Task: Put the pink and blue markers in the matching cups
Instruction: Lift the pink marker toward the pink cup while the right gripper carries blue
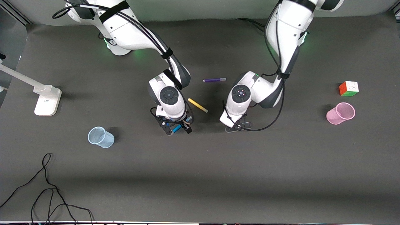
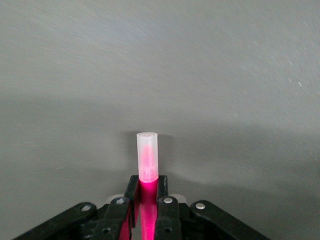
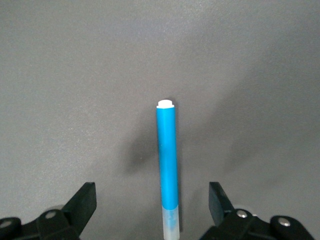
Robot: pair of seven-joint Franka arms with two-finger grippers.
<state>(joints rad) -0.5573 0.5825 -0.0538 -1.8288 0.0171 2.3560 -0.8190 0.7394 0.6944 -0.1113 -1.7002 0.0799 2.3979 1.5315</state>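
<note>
While the slim magenta-pink felt-tip marker with the pale cap point(image 2: 148, 155) sits clenched in the left end effector point(image 2: 146, 212), its cap poking out past the fingertips, the bright blue marker with the greyish cap point(image 3: 166, 160) lies on the dark grey table point(image 1: 200, 175) between the spread fingers of the right end effector point(image 3: 152, 197), and neither finger touches it. I judge the pickup step half done: pink is gripped, blue is only straddled.

Next I would close the right fingers on the blue barrel and lift. Then each arm has to carry its marker outward. The small translucent pale blue cup point(image 1: 100, 137) stands at about eight o'clock from the right end effector point(image 1: 176, 127) in the front view. The light pink cup point(image 1: 341, 113) stands at roughly three o'clock from the left end effector point(image 1: 238, 125), well apart from it.

A yellow marker point(image 1: 197, 105) lies between the two arms, with a purple marker point(image 1: 214, 80) at one o'clock from it.

From the front, the left hand hides the pink marker entirely, and I cannot tell whether it has cleared the table. Only a sliver of blue shows under the right hand.
</note>
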